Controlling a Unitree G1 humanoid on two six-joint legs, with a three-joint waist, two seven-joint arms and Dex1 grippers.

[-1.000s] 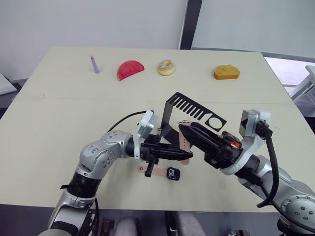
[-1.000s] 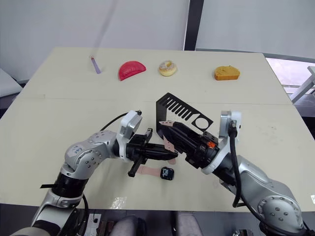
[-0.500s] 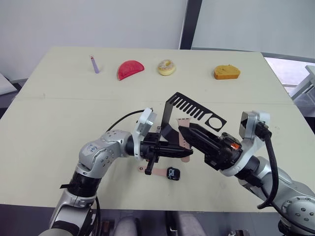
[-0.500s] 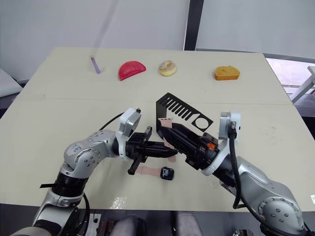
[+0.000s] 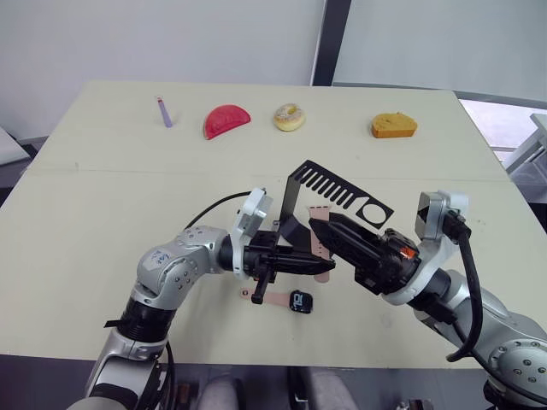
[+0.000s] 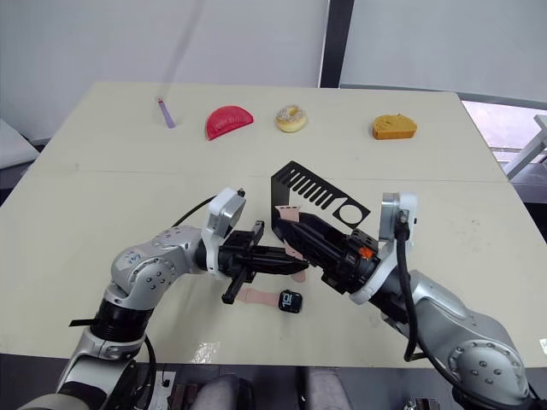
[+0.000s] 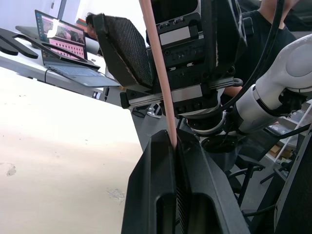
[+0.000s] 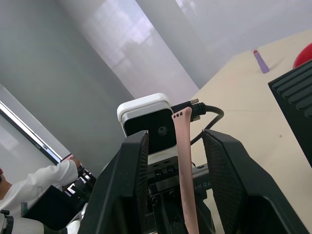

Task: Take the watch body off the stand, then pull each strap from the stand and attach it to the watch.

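Observation:
My left gripper (image 5: 318, 266) is shut on the lower end of a pale pink strap (image 7: 158, 73), which stands up from its fingers. My right gripper (image 5: 320, 224) faces it, open, with one finger (image 8: 131, 165) on each side of the strap (image 8: 184, 156) and a gap to both. The black stand (image 5: 342, 192) sits just behind the two grippers. On the table below them lies the watch body (image 5: 300, 301), and the second strap (image 5: 272, 296) lies against its left side. Whether the two are joined I cannot tell.
Along the far edge of the table (image 5: 102, 196) lie a purple stick (image 5: 163, 111), a red half-round piece (image 5: 226, 120), a doughnut (image 5: 289, 116) and an orange piece (image 5: 393, 125). A person's white sleeve (image 8: 29, 195) and a laptop (image 7: 58, 41) show off the table.
My left gripper still holds the strap, and its upper end stands between my right gripper's fingers. The watch body has not moved.

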